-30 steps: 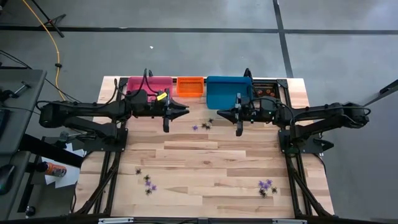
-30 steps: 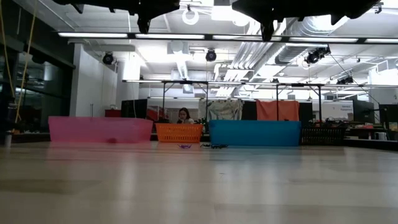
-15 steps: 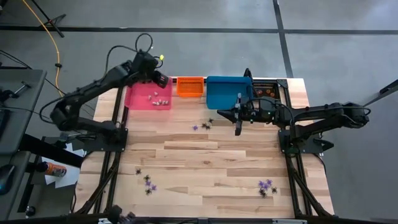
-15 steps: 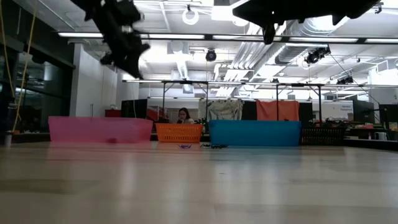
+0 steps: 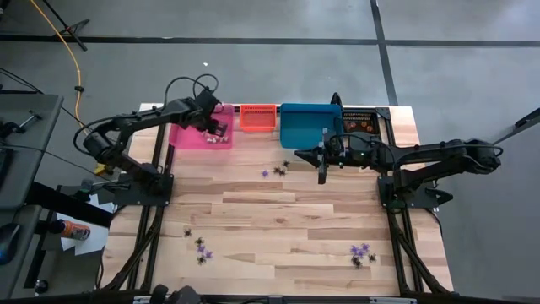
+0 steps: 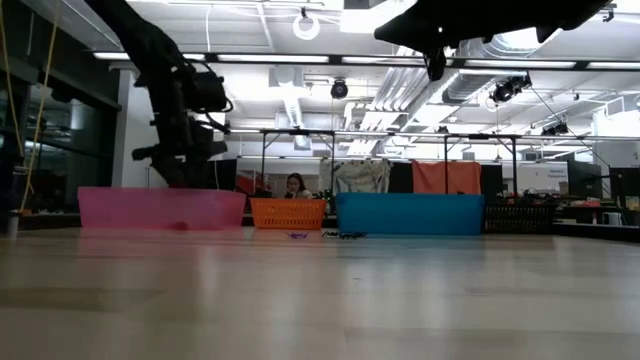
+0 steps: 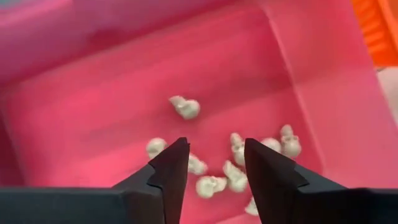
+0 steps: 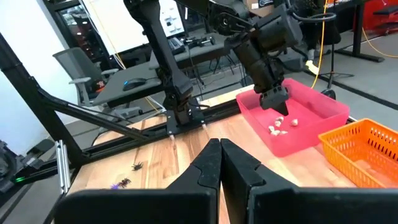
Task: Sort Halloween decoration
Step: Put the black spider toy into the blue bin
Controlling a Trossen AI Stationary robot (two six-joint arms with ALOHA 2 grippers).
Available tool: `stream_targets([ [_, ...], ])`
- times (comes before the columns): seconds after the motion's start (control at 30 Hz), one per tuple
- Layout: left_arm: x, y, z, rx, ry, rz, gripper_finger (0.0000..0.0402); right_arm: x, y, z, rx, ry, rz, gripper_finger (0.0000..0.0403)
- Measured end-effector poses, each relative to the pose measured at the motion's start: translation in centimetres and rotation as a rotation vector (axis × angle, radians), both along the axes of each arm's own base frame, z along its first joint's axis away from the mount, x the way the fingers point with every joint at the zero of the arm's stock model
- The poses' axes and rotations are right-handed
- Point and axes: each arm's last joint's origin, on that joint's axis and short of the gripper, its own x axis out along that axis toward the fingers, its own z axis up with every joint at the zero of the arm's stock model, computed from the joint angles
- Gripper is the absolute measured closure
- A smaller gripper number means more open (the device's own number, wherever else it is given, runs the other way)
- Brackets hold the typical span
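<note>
Pale whitish trinkets (image 7: 186,107) in pink bin (image 7: 93,81), orange bin (image 5: 258,116) beside.

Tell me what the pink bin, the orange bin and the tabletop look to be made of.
Pink bin: seemingly smooth moulded plastic, plain solid walls with a soft sheen.
Orange bin: likely plastic too, its walls an open lattice of slots.
Tabletop: wood, pale planks with visible grain and seams, finish fairly matte.
</note>
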Motion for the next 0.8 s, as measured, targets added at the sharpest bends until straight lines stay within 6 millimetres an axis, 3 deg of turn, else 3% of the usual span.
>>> stream_targets([
  [0.13, 0.2, 0.0, 1.2, 0.015, -0.083, -0.013, 0.0247, 0.0, 0.0, 0.0, 0.0, -0.001, 0.0, 0.0401],
  [0.33, 0.3, -0.6, 6.6, 0.171, -0.343, -0.084, 0.0245, 0.0, 0.0, 0.5, -0.005, -0.051, 0.0, 0.0401],
  [0.57, 0.5, -5.8, 12.3, 0.402, -0.627, -0.362, 0.0245, 0.0, -0.1, 1.1, -0.02, -0.116, -0.045, 0.0401],
  [0.7, 0.6, -9.5, 11.9, 0.532, -0.811, -0.475, 0.0264, 0.0, -0.2, 1.1, -0.021, -0.116, -0.066, 0.0401],
  [0.8, 0.6, -11.6, 9.6, 0.565, -0.955, -0.493, 0.0298, 0.0, -0.2, 1.1, -0.02, -0.116, -0.068, 0.0401],
])
